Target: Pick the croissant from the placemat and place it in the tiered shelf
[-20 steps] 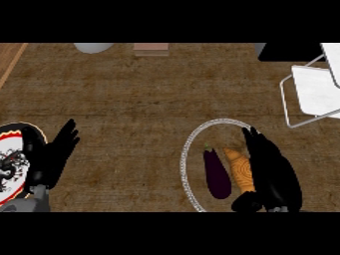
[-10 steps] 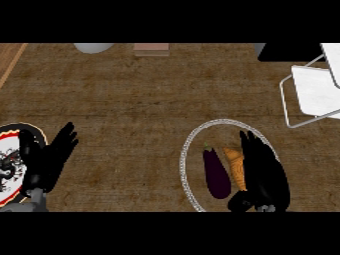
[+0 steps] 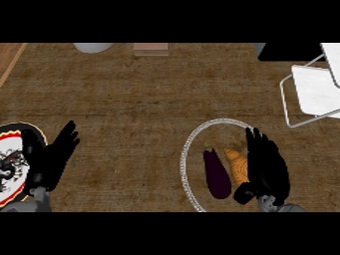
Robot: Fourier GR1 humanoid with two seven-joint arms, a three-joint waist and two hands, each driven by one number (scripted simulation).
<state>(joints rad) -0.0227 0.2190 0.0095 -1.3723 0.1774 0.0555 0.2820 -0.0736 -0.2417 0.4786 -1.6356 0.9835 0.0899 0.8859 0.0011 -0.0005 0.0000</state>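
While the right hand (image 3: 266, 167) overlaps the croissant (image 3: 236, 163), the shelf (image 3: 321, 92) sits well apart.

Left hand (image 3: 51, 158), right hand (image 3: 266, 167): fingers (image 3: 67, 135) straight.

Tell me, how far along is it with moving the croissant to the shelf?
Nothing is finished yet: the croissant lies on the placemat beside an eggplant. In hand: the right hand is at the croissant's side, fingers straight, not curled round it. Left: grasp, lift, carry it to the tiered shelf. The left hand rests open by a plate.
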